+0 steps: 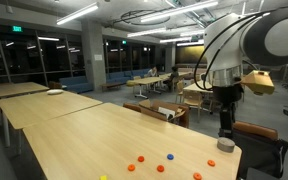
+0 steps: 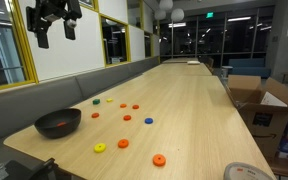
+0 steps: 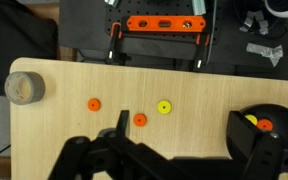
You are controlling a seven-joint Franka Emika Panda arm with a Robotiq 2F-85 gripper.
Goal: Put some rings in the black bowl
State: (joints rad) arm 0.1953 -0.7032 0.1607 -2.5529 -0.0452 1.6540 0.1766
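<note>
1. On the long light-wood table point(image 2: 199, 110), close to a corner at one short end, sits the black bowl point(image 2: 59, 123), upright.
2. Wrist view: black bowl point(image 3: 274, 112) at frame's right side, partly hidden by a gripper finger. A yellow & an orange spot inside it look like rings; can't be sure.
3. The rings point(image 2: 123, 143) lie flat on the tabletop outside the bowl, scattered, none touching another.
4. Nearest the table end, a loose row runs btw bowl & grey disc point(image 2: 246, 172), which sits near the opposite corner: yellow ring point(image 2: 100, 148) closest to bowl, then two orange ones. The same three show in the wrist view, w/ the grey disc point(image 3: 24, 88) at far left.
5. Further along the table: a handful of orange rings, a blue ring point(image 2: 148, 121) & a green block point(image 2: 95, 101), all well apart from the bowl.
6. Gripper point(image 2: 55, 35) hangs high over the table end, well above bowl & rings, touching nothing.
7. Its fingers point(image 2: 41, 38) stand spread as wide as they go, w/ nothing btw them; no ring held.
8. In an exterior view the arm point(image 1: 254, 45) bends over the table end & the gripper point(image 1: 225, 128) points straight down.
9. Wrist view: fingers point(image 3: 89, 160) show as dark shapes along the bottom edge, far apart, w/ bare tabletop visible btw them.
</note>
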